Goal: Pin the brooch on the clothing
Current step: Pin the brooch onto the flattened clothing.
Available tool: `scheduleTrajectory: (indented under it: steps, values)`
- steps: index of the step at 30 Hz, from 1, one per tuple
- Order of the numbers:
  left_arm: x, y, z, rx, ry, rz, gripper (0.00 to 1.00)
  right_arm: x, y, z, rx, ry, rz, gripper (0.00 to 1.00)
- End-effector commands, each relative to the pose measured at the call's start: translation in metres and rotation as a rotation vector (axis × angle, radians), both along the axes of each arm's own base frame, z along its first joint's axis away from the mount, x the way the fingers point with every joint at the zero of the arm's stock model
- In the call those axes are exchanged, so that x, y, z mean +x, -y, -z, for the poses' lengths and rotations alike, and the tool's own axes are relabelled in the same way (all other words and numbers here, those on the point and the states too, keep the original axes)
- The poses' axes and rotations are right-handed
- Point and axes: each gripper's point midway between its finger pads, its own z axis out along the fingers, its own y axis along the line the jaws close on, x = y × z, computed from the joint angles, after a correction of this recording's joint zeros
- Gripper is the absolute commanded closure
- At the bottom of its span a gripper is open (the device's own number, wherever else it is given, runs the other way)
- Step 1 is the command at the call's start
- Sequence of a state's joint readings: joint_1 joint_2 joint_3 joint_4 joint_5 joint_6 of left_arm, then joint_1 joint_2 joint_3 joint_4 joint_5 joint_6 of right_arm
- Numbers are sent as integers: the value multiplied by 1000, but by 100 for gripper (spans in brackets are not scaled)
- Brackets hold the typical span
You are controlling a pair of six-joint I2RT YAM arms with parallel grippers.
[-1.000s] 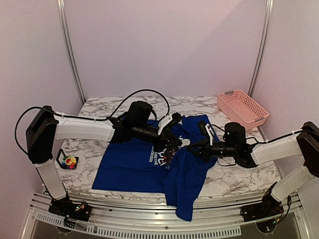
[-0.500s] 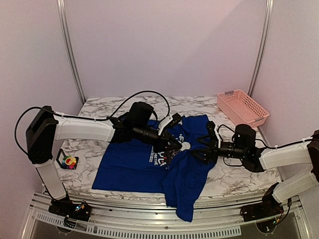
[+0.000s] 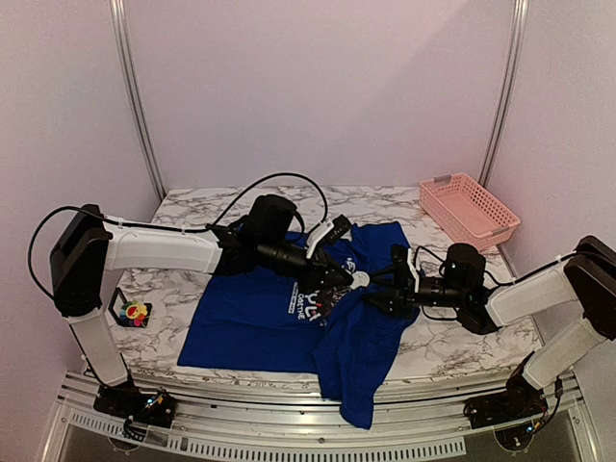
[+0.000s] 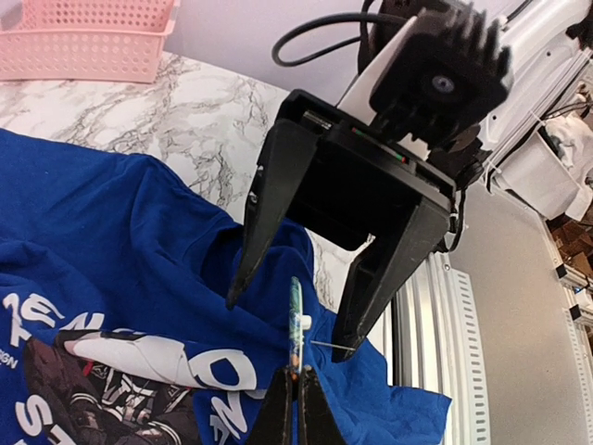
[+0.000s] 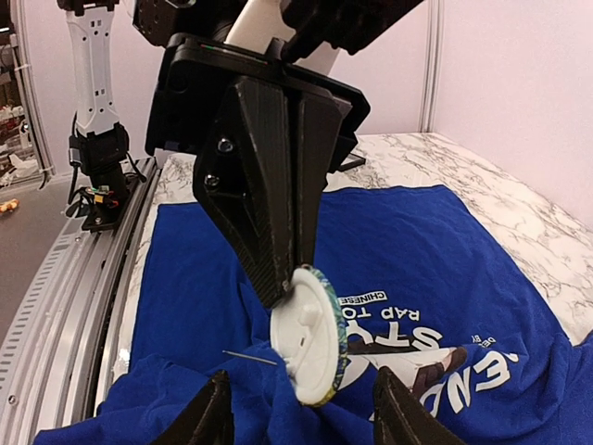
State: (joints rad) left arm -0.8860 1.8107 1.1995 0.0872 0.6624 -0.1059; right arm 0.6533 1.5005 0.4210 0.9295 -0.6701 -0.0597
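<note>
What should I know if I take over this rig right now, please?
Left tool: shut on the round brooch, needle out.
Right tool: open, straddling the brooch, holding nothing.
Blue T-shirt: spread on the table, bunched under the brooch.
Done: brooch lifted, held over the shirt.
To do: push the needle through the cloth, which looks unpierced, then fasten it.

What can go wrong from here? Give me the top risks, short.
1. The left gripper pinches the brooch only at its rim, so a push from the open right gripper could twist it loose.
2. The bare pin points sideways toward one of the right gripper's fingers. Closing now might bend it.
3. The T-shirt lies bunched and loose, so the cloth may slide instead of being pierced.
</note>
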Motion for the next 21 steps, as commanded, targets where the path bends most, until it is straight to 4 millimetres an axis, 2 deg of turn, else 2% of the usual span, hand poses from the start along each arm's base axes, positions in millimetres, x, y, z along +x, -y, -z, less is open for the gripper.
scheduleTrajectory:
  steps: [1,4,7,15,21]
  values:
    - [-1,9,-10,-41,8,19,100,5,-11,-13,51,22,-34,56]
    - [-1,10,-9,-40,10,19,100,6,-13,-11,63,19,-39,63]
    - [-1,9,-8,-38,10,17,100,6,-14,-19,89,40,-42,66]
    - [0,10,-8,-42,23,23,100,12,-16,-23,124,-51,-23,76]
    - [-5,8,-10,-40,89,41,100,19,-13,-20,151,-144,-19,77]
